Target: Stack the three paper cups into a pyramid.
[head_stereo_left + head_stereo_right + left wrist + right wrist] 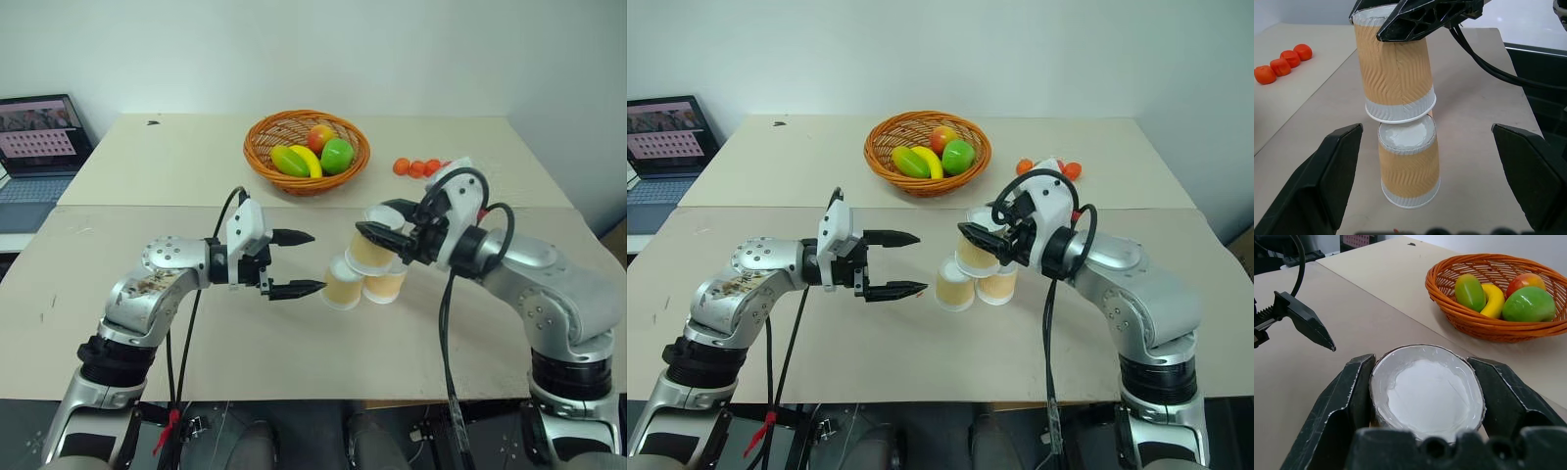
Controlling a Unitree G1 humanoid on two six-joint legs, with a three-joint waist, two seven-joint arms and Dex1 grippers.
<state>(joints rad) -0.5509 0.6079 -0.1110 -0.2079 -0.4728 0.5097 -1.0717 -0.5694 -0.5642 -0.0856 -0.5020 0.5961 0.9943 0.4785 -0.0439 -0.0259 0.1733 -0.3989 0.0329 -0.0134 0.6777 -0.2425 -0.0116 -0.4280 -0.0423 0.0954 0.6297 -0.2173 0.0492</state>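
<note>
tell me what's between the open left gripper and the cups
Nothing: in the left eye view only bare table separates the left gripper from the nearest bottom cup. The right gripper holds the top cup.

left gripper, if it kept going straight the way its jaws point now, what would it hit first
Most likely the nearer bottom paper cup: the open left gripper points straight at the cups, and in the left wrist view that upside-down cup sits between its jaws, with the cup held by the right gripper just above. Depth is hard to judge.
</note>
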